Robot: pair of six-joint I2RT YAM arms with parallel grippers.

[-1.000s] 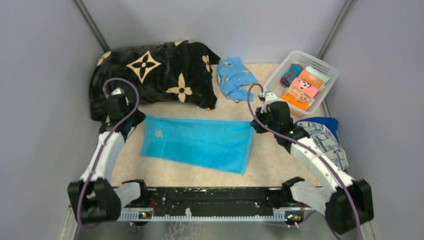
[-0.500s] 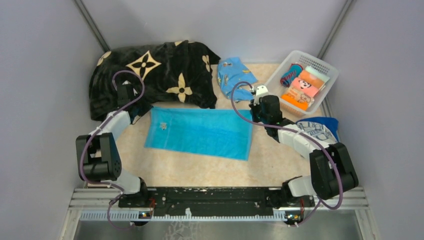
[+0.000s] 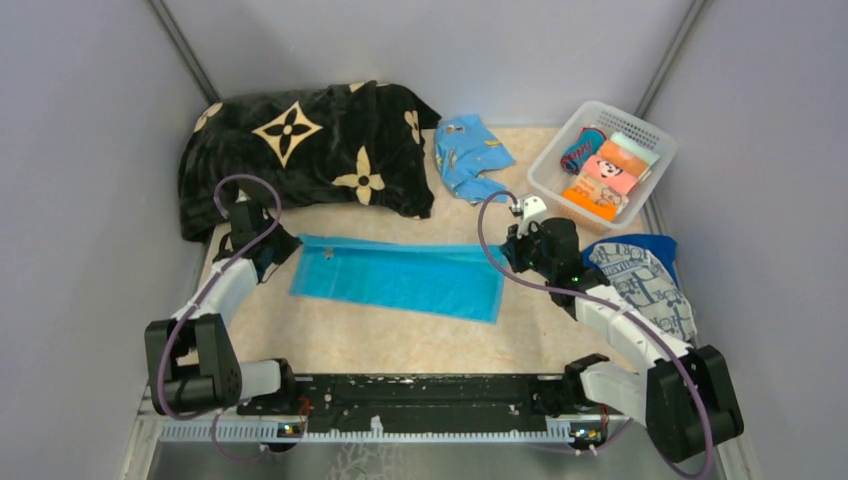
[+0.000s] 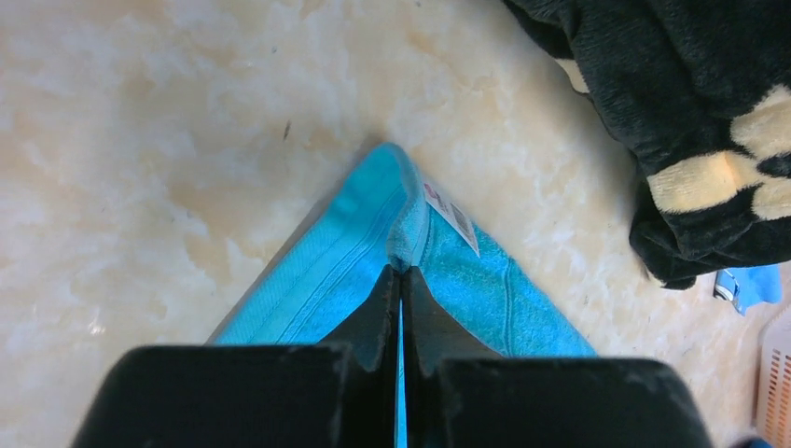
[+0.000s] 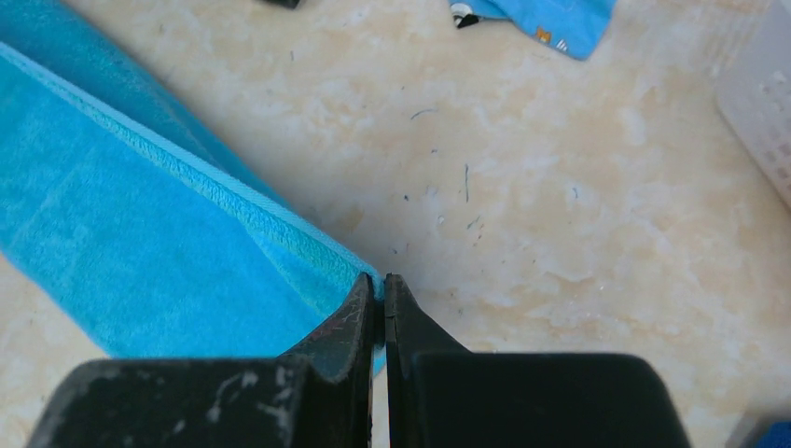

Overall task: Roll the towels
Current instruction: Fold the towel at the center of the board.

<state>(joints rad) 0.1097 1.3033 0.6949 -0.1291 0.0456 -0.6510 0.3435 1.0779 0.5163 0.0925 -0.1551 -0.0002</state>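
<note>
On the table [image 3: 400,335], just in front of the black blanket [image 3: 300,150], the turquoise towel [image 3: 400,282] lies as a narrow band, its long axis running left to right between the two arms; the left gripper [image 4: 401,273] has its fingers pressed together on the towel's far left corner, beside the label [image 4: 452,217]; the right gripper [image 5: 380,282] pinches the hem at the far right corner, fingers likewise clamped.

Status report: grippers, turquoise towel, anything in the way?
Both shut on turquoise towel: left gripper at left corner, right gripper at right corner. Towel doubled into narrow strip. Beyond it, black blanket, apart.
</note>
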